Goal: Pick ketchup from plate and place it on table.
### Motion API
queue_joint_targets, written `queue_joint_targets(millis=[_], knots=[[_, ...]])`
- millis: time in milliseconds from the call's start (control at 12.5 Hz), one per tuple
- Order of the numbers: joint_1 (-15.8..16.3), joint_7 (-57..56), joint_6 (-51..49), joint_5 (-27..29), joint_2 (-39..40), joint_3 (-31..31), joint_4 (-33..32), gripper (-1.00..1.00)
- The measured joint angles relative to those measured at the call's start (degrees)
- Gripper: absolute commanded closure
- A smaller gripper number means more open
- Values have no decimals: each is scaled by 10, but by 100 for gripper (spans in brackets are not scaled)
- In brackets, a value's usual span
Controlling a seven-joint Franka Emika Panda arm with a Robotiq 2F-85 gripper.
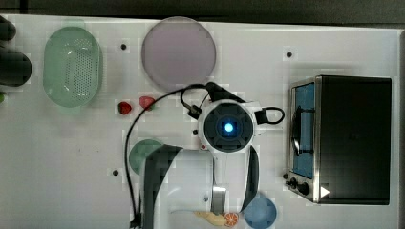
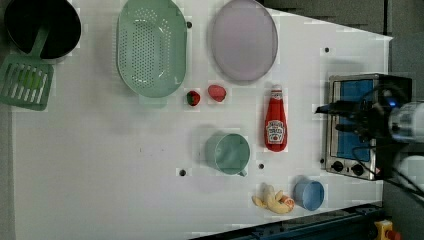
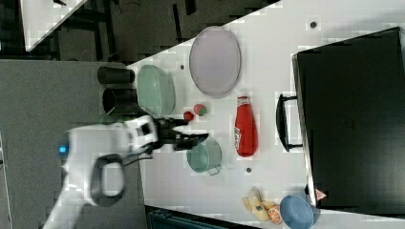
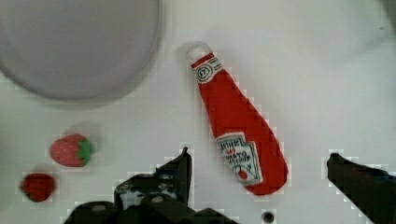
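Observation:
The ketchup [image 4: 238, 133] is a slim red bottle with a white cap and label, lying flat on the white table [image 2: 100, 165]. It rests just off the rim of the pale mauve plate [image 4: 74, 42], which has nothing on it. My gripper [image 4: 259, 161] is open. One dark finger stands on each side of the bottle's lower body, and neither touches it. The left view shows the ketchup [image 2: 275, 120] lying below the plate [image 2: 243, 40]. The right view shows the ketchup [image 3: 245, 128] under the plate [image 3: 215, 61], with my gripper [image 3: 193, 131] raised. In the top view my wrist [image 1: 228, 127] covers the bottle.
Two strawberries [image 2: 193, 97] [image 2: 217, 92] lie near the green perforated basket [image 2: 151, 46]. A green cup [image 2: 228, 153] stands beside the bottle. A toaster oven [image 1: 341, 138] fills the top view's right. A blue bowl [image 2: 308, 194] and fruit pieces [image 2: 273, 199] sit by the table's edge.

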Motion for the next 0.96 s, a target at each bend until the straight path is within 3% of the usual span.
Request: queue_joint_targets(millis=[640,960], knots=[[6,66,-246,-3,-27,9,236,-100],[2,74,-338,3,-27,1,295,-100]])
